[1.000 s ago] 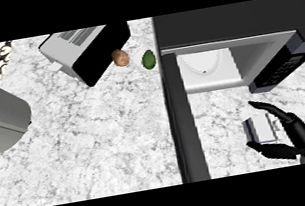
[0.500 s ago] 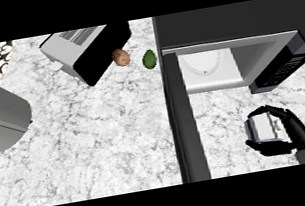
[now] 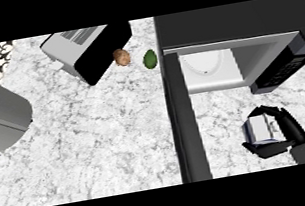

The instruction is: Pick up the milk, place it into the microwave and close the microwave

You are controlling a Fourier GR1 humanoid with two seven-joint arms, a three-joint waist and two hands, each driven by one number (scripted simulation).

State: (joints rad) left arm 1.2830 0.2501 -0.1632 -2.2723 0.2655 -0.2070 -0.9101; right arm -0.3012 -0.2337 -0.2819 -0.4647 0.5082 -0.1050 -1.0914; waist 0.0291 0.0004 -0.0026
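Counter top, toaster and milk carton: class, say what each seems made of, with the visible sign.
Counter top: likely polished stone; grey-white mottled veining. Toaster: seemingly metal, pale grey slotted top, with a black side, maybe plastic. Milk carton, held by the right robot hand: probably coated paperboard; pale, boxy faces.

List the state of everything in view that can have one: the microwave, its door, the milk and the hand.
Black box-shaped microwave: open, white cavity showing, no milk inside.
Long black microwave door: swung wide open, reaching out toward the robot.
Pale boxy milk carton: outside the microwave, in front of its control panel, grasped.
Black right hand: fingers and thumb curled round the carton.
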